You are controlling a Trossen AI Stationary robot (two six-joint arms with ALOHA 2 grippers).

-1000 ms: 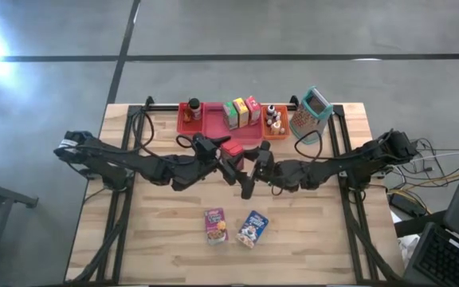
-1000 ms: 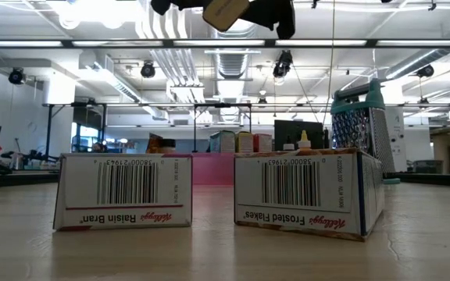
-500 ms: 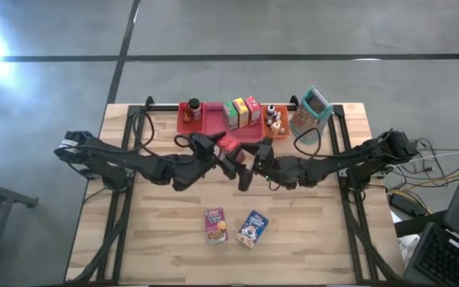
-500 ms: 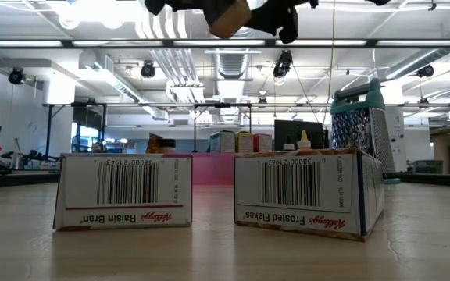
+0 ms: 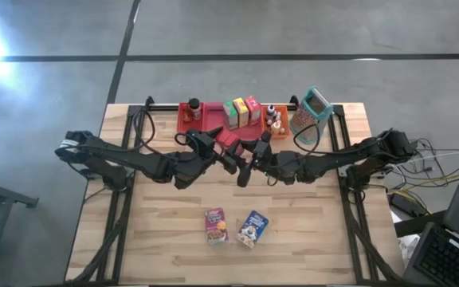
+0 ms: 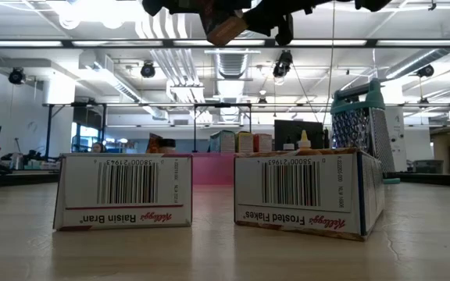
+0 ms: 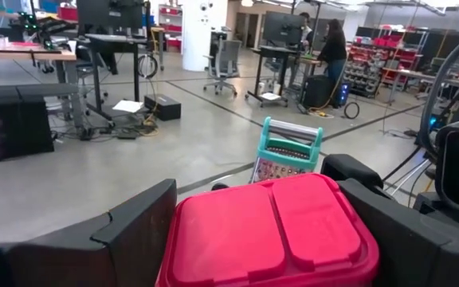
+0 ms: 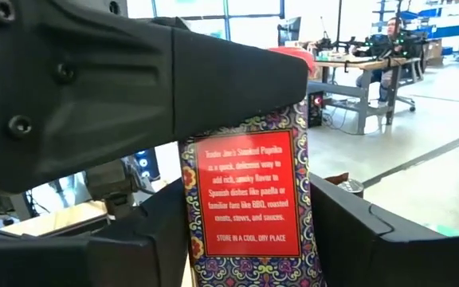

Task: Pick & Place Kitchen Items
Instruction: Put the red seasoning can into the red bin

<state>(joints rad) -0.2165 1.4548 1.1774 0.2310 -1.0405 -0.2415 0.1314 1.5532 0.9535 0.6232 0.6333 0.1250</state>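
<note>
A small spice tin with a red lid (image 5: 229, 141) and a patterned body with a red label (image 8: 249, 191) hangs in the air above the table's middle, between both grippers. My left gripper (image 5: 220, 153) reaches in from the left and is shut on it. My right gripper (image 5: 248, 162) comes from the right and is shut on it too. In the low view the tin's tan base (image 6: 225, 27) shows at the top. Two little cereal boxes, purple (image 5: 216, 226) and blue (image 5: 253, 228), lie flat on the table near the front edge. My left gripper pinches the tin's red lid (image 7: 269, 231) between its two fingers (image 7: 138, 231), one on each side, reaching level from the table's left. The tin is lifted clear of the table. My right gripper has the tin's labelled body (image 8: 249, 239) between its two fingers (image 8: 349, 231), coming level from the table's right, below the left gripper's finger (image 8: 213, 72) that lies across the lid end. The tin stands roughly upright in this view.
Red and orange tray bins (image 5: 205, 123) sit along the far edge with small boxes (image 5: 241, 112) and bottles (image 5: 274, 119). A teal-handled grater (image 5: 311, 114) stands to their right. In the low view the Raisin Bran (image 6: 123, 191) and Frosted Flakes (image 6: 307, 191) boxes fill the foreground.
Both grippers, joined on the tin, have drifted together toward the table's far edge, nearer the trays. In the low view the tin has tipped further and shifted slightly down at the top of the picture. The cereal boxes have stayed put.
</note>
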